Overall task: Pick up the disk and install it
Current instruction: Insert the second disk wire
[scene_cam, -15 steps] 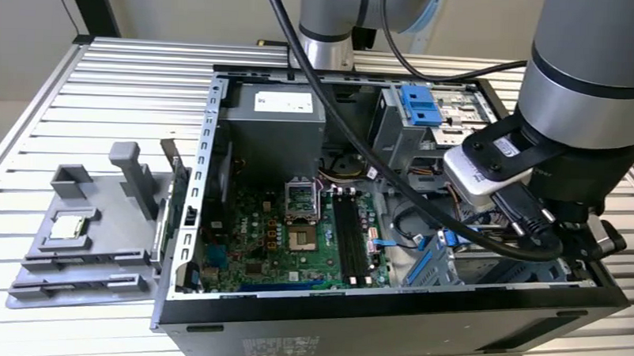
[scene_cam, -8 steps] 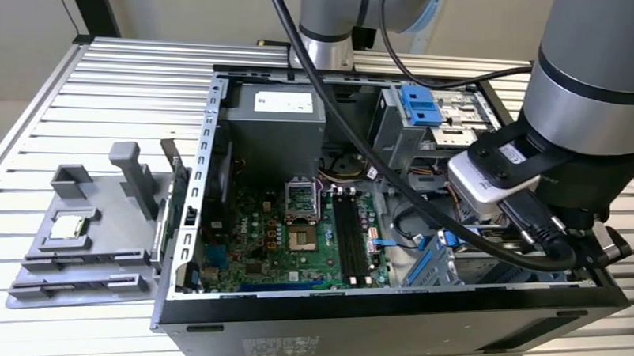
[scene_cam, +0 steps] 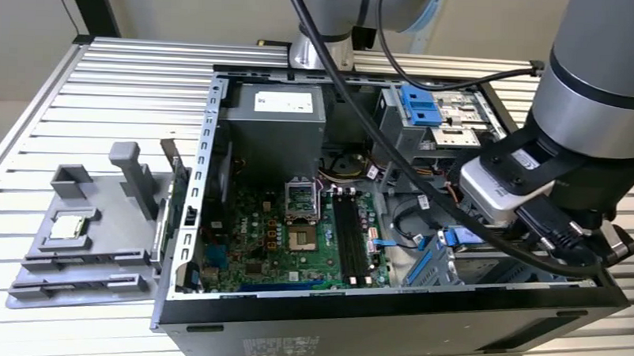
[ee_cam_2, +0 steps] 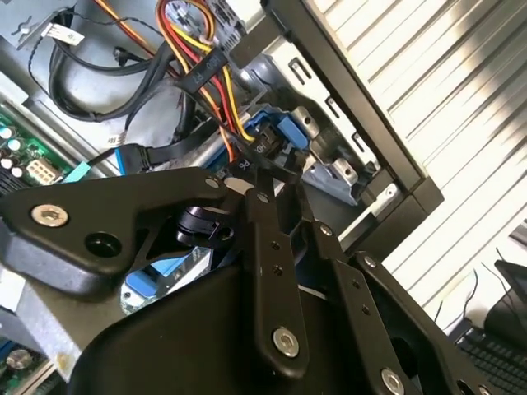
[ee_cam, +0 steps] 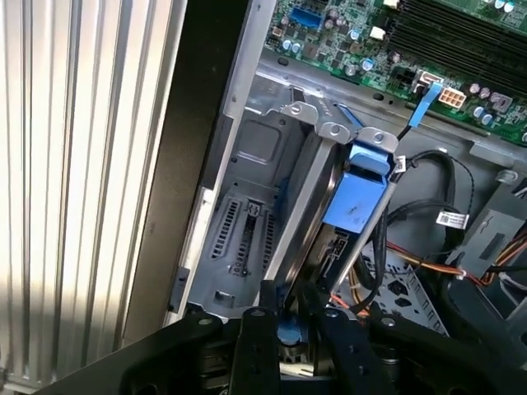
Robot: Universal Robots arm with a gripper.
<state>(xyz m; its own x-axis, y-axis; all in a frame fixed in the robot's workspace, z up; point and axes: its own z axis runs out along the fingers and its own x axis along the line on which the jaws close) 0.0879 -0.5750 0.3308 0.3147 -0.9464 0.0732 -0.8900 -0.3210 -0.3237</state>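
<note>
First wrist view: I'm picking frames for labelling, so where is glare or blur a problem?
In the first wrist view the ribbed table glares white; the tool is dark and soft. In the second wrist view the table washes out too. The exterior view is evenly lit.

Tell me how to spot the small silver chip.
Find the open computer case. At the exterior view's left of it, a grey stand sits on the slatted table. The chip lies flat on it, the one shiny square among dull grey plastic.

Blue disk carrier [ee_cam: 356, 194]; green motherboard [scene_cam: 283, 236]; black pincer [ee_cam: 286, 317].
</note>
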